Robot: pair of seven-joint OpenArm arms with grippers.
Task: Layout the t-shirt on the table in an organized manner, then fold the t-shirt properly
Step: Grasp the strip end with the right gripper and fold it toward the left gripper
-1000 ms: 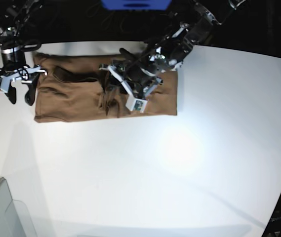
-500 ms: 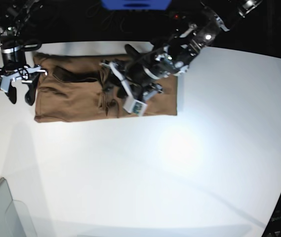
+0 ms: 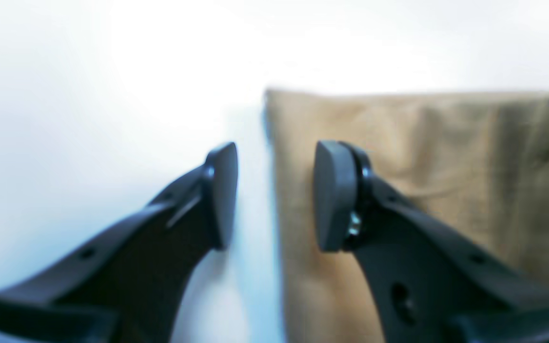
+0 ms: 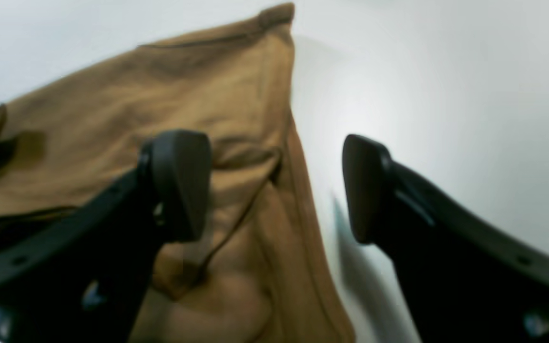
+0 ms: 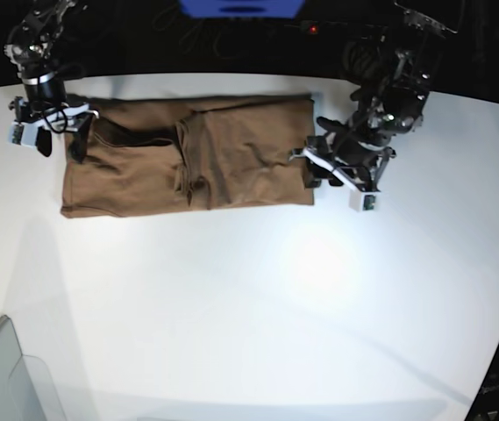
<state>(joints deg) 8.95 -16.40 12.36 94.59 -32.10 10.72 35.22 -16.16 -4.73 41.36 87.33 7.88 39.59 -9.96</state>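
T-shirt (image 5: pixel 188 158) flat on table (image 5: pixel 258 298), claws open.

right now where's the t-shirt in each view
Base: the t-shirt lies flat across the upper left of the table, between the two arms.
Left wrist: right half of the picture, its edge running between the open left hand.
Right wrist: left and centre, its edge between the open right hand.
Shared landmark: the shirt's straight edge against the white table.
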